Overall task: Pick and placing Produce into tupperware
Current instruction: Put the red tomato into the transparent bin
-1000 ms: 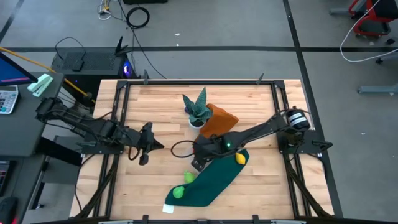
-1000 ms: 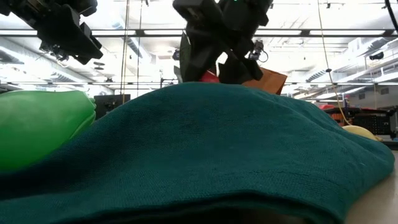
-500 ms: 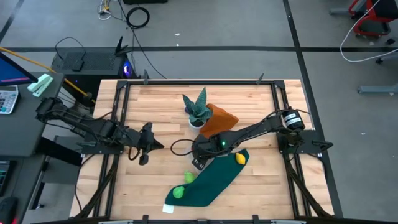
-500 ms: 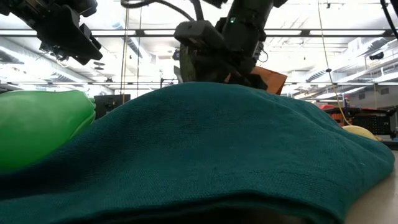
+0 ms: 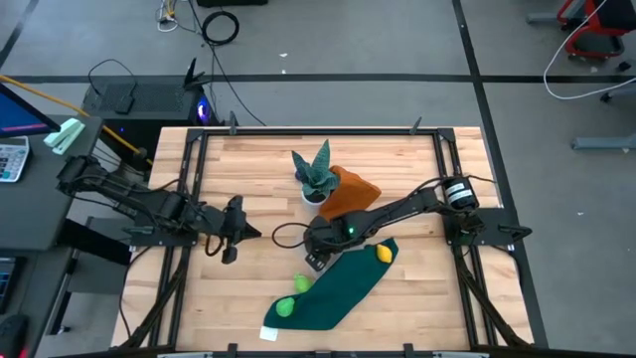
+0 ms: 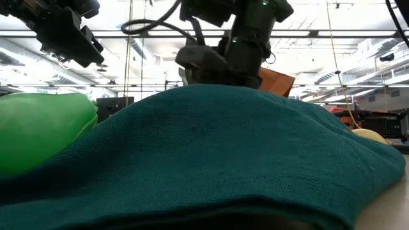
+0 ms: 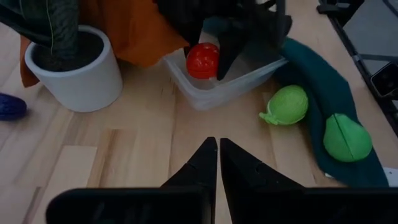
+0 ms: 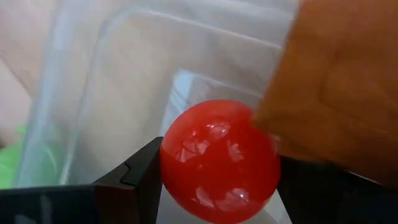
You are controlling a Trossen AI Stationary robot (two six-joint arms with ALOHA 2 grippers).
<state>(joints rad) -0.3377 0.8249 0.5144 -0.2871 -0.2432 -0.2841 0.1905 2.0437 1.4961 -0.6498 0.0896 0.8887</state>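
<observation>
Pincer (image 8: 217, 180) of right arm grips red ball (image 8: 219, 162) inside tupperware (image 8: 124, 81).

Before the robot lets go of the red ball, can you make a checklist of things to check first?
1. Red ball held between the right end effector fingers: ok.
2. Ball is over the tupperware, inside its rim: ok.
3. Ball resting on the box floor: cannot tell.
4. Left end effector shut and waiting back from the box, not in the way: ok.
5. Orange cloth kept out of the box: cannot tell; it lies right beside the rim.
6. Other produce already packed: not ok; two green pieces and the yellow one are outside the box.
</observation>
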